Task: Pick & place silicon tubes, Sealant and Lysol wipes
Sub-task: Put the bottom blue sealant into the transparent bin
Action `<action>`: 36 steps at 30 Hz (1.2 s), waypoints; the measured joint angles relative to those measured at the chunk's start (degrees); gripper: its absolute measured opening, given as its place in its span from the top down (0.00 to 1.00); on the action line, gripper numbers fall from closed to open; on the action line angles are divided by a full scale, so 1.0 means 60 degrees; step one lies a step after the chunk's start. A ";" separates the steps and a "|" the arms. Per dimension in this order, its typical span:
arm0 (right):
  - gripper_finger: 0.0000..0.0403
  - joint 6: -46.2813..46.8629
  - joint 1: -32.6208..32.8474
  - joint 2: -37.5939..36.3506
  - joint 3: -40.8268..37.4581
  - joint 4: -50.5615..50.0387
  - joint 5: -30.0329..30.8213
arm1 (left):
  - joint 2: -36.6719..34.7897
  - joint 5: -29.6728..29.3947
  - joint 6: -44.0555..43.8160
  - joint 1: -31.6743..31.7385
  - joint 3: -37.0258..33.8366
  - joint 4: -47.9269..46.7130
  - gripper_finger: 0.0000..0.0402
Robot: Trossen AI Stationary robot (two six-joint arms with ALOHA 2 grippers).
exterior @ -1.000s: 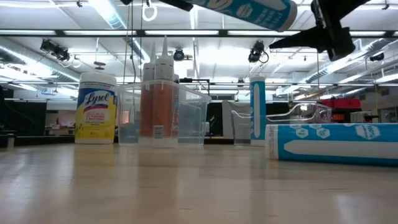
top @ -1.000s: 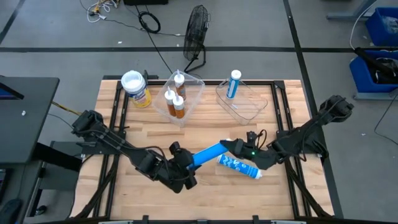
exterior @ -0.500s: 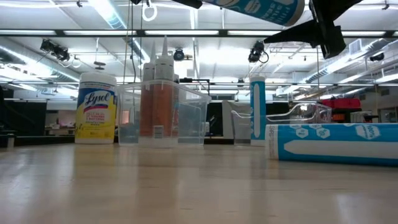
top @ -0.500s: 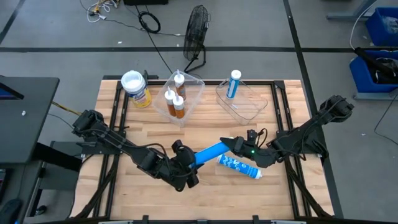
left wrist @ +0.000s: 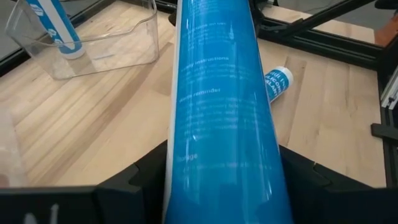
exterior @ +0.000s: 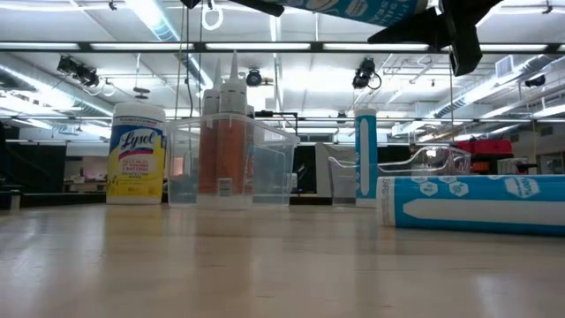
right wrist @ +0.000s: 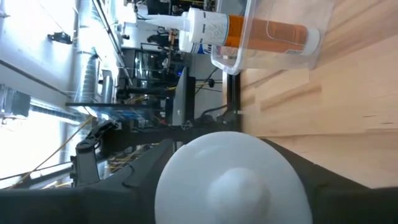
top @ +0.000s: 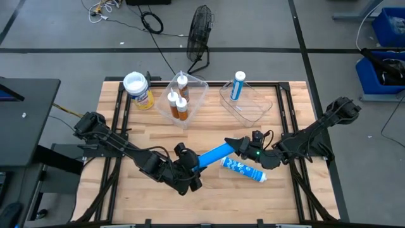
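Wooden table (top: 145, 196): at lower centre, a blue tube (top: 212, 155) is gripped by the left gripper (top: 190, 166) and clasped at its white end by the right gripper (top: 235, 145); Lysol wipes (top: 138, 90) stand upper left.

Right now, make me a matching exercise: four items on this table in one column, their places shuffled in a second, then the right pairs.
Items:
1. Lysol wipes
2. orange-brown tubes
3. upright blue sealant tube
4. raised blue sealant tube

Places:
A. held above the table between the left gripper and the right gripper
B. standing in the right clear bin
C. standing on the bare wood near the far left corner
D. standing together in the left clear bin

Pairs: 1-C, 2-D, 3-B, 4-A
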 joint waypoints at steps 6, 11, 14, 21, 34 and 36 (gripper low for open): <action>0.44 -0.0248 0.0000 0.0016 -0.0009 -0.0203 -0.0106 | 0.0004 0.0047 -0.0058 0.0054 0.0000 0.0089 0.38; 0.47 -0.0455 0.0007 0.0077 -0.0093 -0.0542 -0.0303 | -0.0042 -0.0126 -0.0049 0.0075 0.0044 0.0256 0.38; 0.47 -0.0356 0.0007 0.0036 -0.0035 -0.0348 -0.0192 | -0.0025 -0.0069 -0.0034 0.0068 0.0036 0.0288 0.38; 0.47 -0.0715 0.0000 0.0008 -0.0062 -0.0346 -0.0135 | -0.0022 -0.0009 -0.0058 0.0048 0.0035 0.0288 0.38; 0.47 -0.3410 -0.0560 -0.2618 -0.0047 -0.2391 -0.0101 | -0.0022 0.0091 -0.0315 -0.0344 0.0025 0.0273 0.38; 0.47 -0.4008 -0.0747 -0.3243 -0.0047 -0.2774 -0.0107 | -0.0018 0.0094 -0.0320 -0.0372 0.0022 0.0271 0.38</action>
